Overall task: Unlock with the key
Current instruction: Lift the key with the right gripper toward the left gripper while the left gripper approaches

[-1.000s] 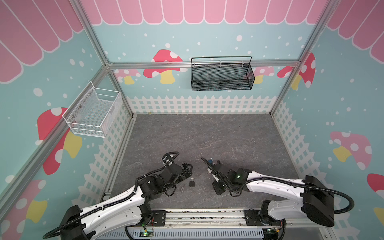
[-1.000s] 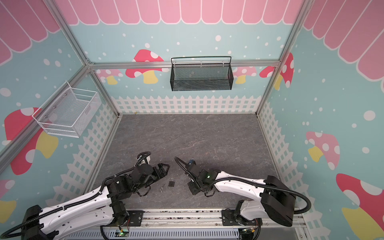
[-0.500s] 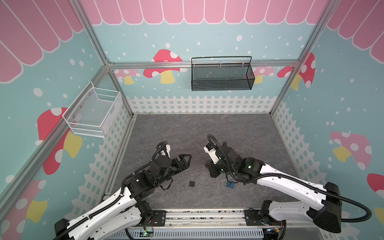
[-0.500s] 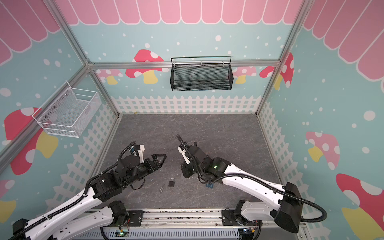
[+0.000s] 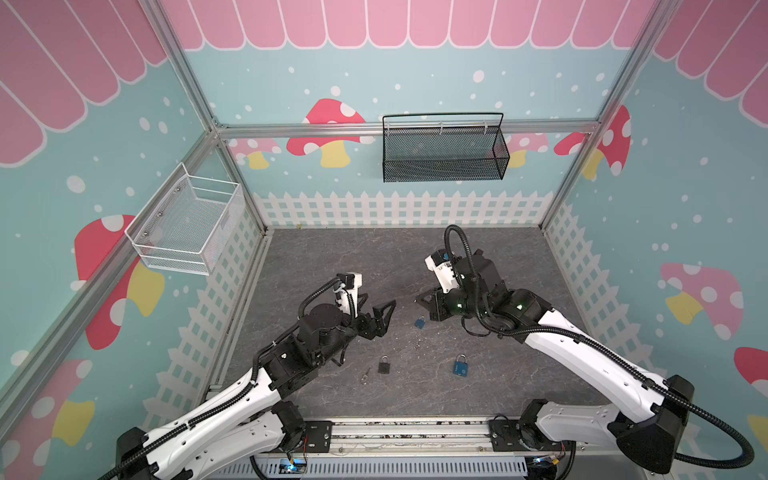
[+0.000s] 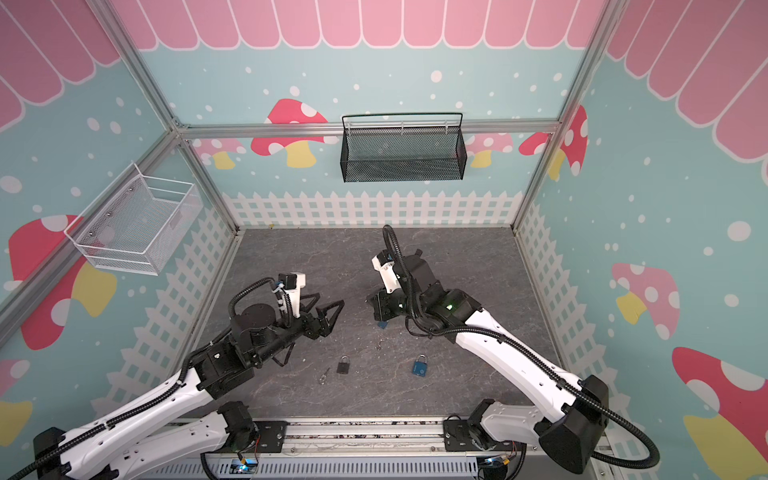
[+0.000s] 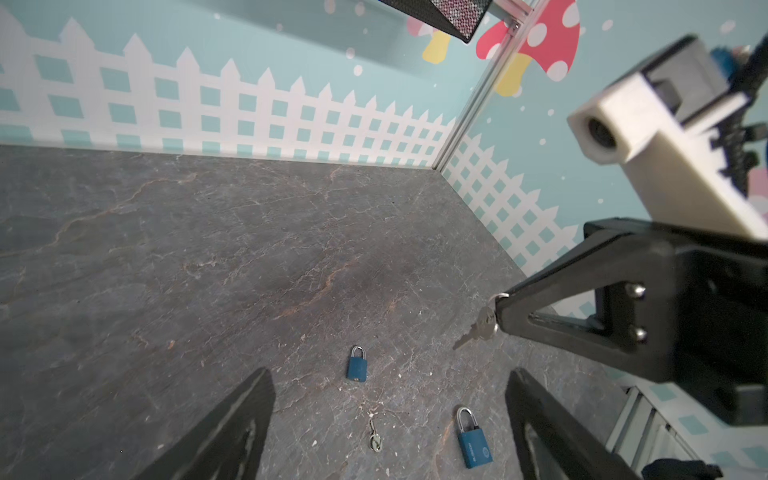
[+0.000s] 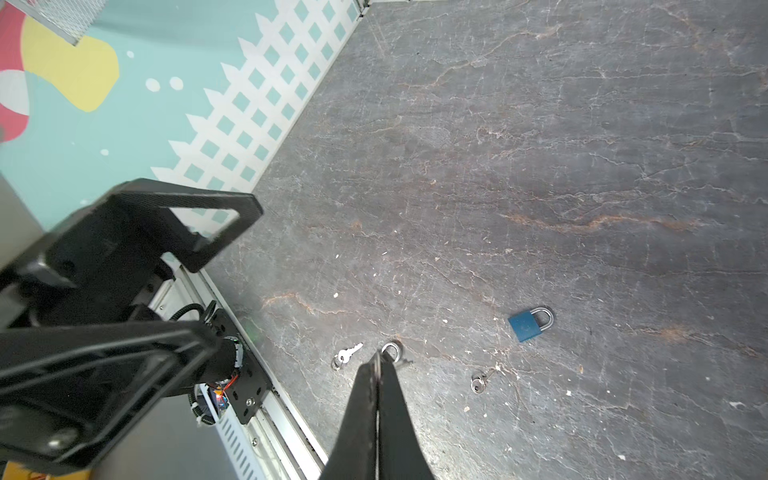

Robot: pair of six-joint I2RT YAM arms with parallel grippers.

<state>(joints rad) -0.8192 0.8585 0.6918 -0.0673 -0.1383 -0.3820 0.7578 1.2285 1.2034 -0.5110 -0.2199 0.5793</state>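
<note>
Black basket [image 5: 442, 153], white basket [image 5: 187, 226]

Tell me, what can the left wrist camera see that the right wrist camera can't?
Only the left wrist: a second blue padlock, and the key pinched by the shut fingers of the right gripper. Only the right wrist: another loose key and a silver shackle peeking past the fingers. Both: one blue padlock and a loose key on the grey floor.

Left gripper [image 5: 376, 303], fingers [image 5: 380, 320] spread, faces right gripper [image 5: 417, 300] over grey surface [image 5: 332, 249]. Small blue padlock [image 5: 419, 322] near right gripper. Black padlock [image 5: 384, 365], loose key [image 5: 365, 376] and bigger blue padlock [image 5: 460, 368] lie apart.
</note>
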